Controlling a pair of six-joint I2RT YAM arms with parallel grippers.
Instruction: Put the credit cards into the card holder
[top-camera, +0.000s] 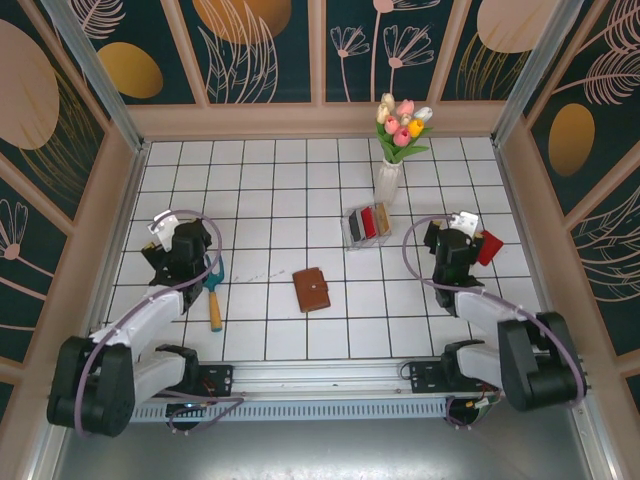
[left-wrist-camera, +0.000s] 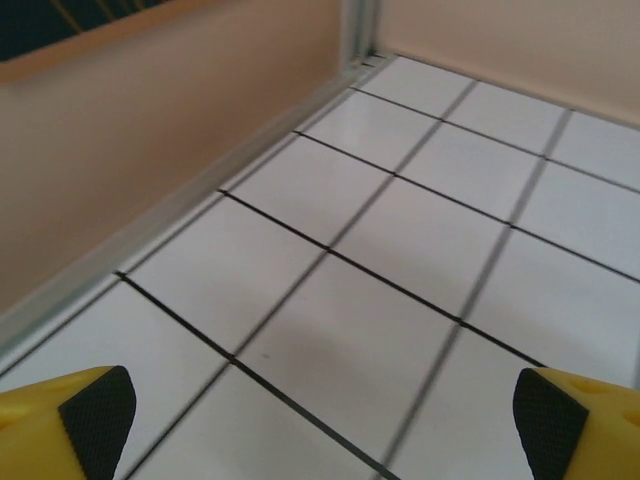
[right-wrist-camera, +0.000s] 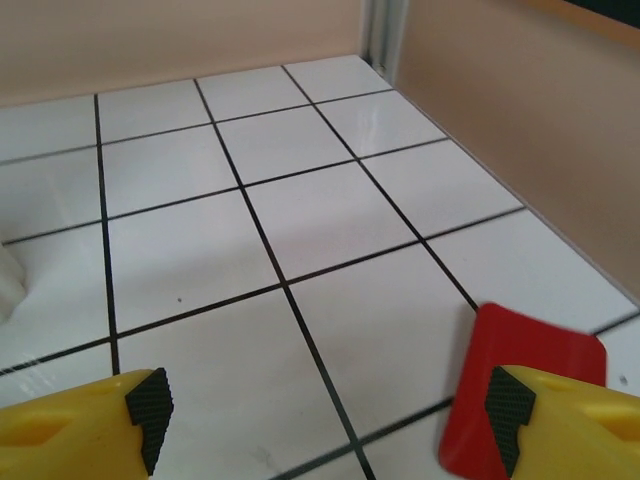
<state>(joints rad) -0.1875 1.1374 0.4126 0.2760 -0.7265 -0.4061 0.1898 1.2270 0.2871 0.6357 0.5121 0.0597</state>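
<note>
My left fingers (left-wrist-camera: 95, 420) stand wide with nothing between them. My right fingers (right-wrist-camera: 505, 420) are a little less wide and also empty. One red card (right-wrist-camera: 520, 385) lies flat on the worktop (right-wrist-camera: 330, 220) just beside my right-hand pad; I cannot tell if they touch. From above it sits at 3 o'clock of my right wrist. The other cards (top-camera: 368, 223) stand on edge in a clear box (top-camera: 350, 240) at 1 o'clock from the wallet (top-camera: 311, 290), which lies shut mid-worktop.

I judge the cards light, stiff, thin and slick. Flat on tile, one offers little to pinch, so I would take it across its long edges, perhaps after tipping it up. The wallet looks like soft leather, light and apt to slide or fold shut, so I would hold it by a cover edge.

Count: one wallet, one loose red card, and one box holding at least three cards, grey and red; I cannot tell the exact number.
</note>
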